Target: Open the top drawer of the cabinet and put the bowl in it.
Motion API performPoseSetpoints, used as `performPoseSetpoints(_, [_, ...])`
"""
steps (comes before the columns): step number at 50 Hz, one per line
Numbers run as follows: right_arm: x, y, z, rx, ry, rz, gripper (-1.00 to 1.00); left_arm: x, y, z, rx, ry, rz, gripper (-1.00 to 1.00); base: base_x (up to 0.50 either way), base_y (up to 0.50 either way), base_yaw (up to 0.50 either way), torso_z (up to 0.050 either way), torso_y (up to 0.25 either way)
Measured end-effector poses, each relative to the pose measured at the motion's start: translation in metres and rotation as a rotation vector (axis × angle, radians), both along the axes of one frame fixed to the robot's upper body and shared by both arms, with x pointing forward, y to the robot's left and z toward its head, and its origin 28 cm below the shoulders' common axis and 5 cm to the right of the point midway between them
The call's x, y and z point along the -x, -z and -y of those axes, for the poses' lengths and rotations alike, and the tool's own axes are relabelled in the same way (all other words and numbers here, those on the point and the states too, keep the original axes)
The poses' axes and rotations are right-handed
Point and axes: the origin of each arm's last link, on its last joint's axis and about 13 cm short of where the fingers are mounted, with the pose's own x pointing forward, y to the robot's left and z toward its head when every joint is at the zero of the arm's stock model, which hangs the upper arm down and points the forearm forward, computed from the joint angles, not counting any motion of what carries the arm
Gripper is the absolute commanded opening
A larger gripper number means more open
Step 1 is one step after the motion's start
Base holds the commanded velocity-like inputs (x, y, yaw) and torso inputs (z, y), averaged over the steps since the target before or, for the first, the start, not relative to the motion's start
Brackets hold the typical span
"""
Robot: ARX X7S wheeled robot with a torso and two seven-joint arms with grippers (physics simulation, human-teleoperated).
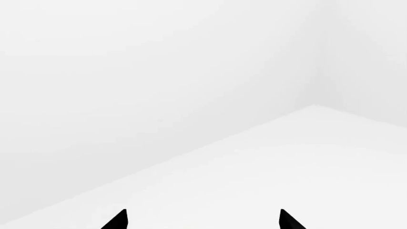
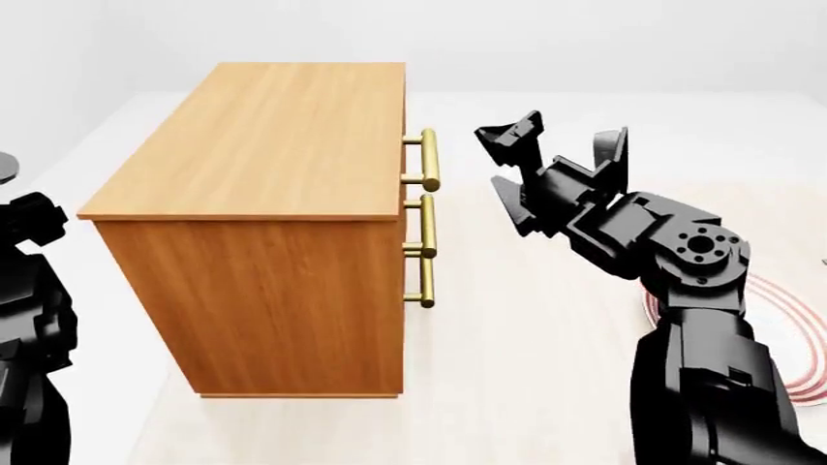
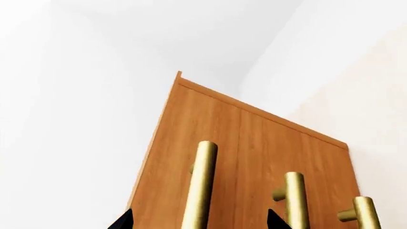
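The cabinet (image 2: 259,136) stands left of centre, its three drawers shut, with the brass handles on its right face. The top drawer's handle (image 2: 428,160) is the uppermost one. My right gripper (image 2: 501,170) is open and faces that handle from a short gap to its right. In the right wrist view the cabinet front (image 3: 254,152) fills the middle, and the top handle (image 3: 200,186) lines up between the open fingertips of the right gripper (image 3: 200,221). My left gripper (image 1: 203,222) is open and empty, over white floor. The bowl is out of view.
A flat white plate with red rings (image 2: 791,339) lies on the floor at the right, behind my right arm (image 2: 685,262). My left arm (image 2: 29,291) hangs at the left edge beside the cabinet. The two lower handles (image 2: 421,232) sit under the top one.
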Motion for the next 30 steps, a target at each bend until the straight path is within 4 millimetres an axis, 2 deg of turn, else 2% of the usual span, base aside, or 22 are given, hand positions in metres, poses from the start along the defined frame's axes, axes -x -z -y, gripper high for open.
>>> performPoseSetpoints(30, [-0.004, 0.007, -0.022, -0.009, -0.098, -0.005, 1.0, 0.001, 0.003, 0.0, -0.005, 0.003, -0.003, 1.0, 0.0, 0.0, 0.0, 0.0, 0.0])
